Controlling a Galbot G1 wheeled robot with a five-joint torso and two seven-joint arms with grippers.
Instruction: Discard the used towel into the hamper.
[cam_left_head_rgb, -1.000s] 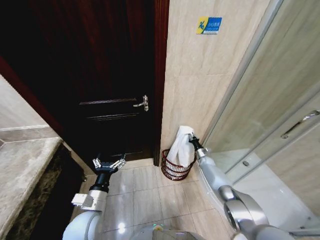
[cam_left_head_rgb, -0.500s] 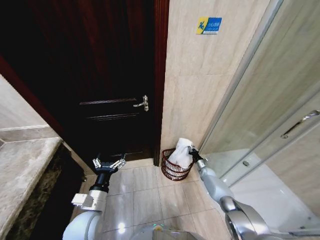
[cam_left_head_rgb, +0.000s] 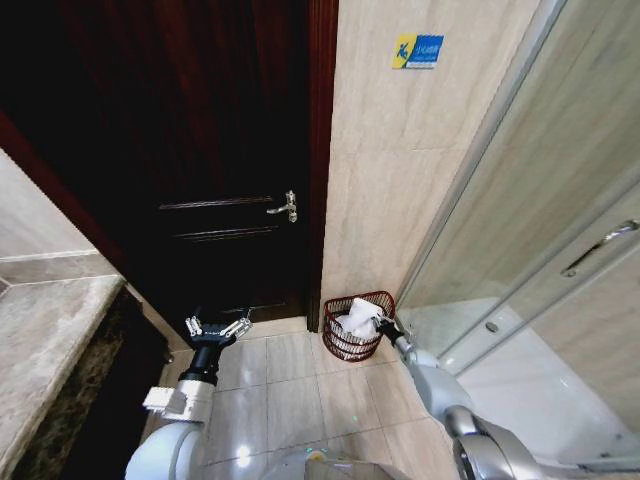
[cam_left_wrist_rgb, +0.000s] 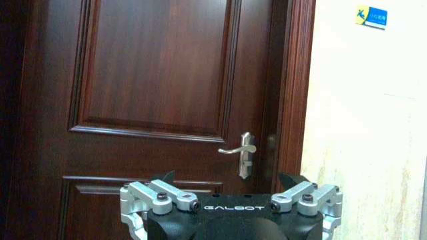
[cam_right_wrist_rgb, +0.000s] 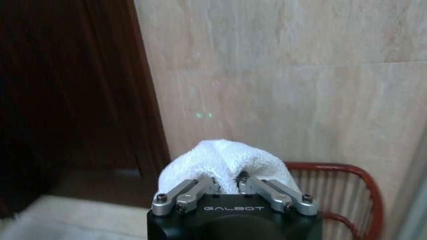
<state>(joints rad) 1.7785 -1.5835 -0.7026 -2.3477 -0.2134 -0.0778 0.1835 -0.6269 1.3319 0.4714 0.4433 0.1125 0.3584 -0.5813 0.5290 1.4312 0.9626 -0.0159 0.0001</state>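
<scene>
Your right gripper (cam_left_head_rgb: 383, 325) is low at the rim of the hamper (cam_left_head_rgb: 340, 343), which stands on the floor tiles (cam_left_head_rgb: 290, 385) in the corner between the dark door (cam_left_head_rgb: 215, 160) and the beige wall (cam_left_head_rgb: 400, 180). The used towel (cam_left_head_rgb: 360, 320) is already mostly inside the basket, and only its white top is bunched above the red wire rim. In the right wrist view you can see why it does not fall deeper: the two fingers (cam_right_wrist_rgb: 193, 192) are closed narrow on a fold of the towel (cam_right_wrist_rgb: 223, 162), so the cloth hangs from this pinch, with the hamper rim (cam_right_wrist_rgb: 363, 192) just beside and below it. I judge the drop is nearly done; what remains is to let go of the cloth while the gripper is over the opening, not over the edge, because a corner of towel may drape outside the rim. Your left gripper (cam_left_head_rgb: 217, 328) is parked well apart, in front of the door, pointing toward the door handle (cam_left_wrist_rgb: 241, 152). Its jaws stand wide open and they hold nothing, so this arm only waits and keeps out of the way.
</scene>
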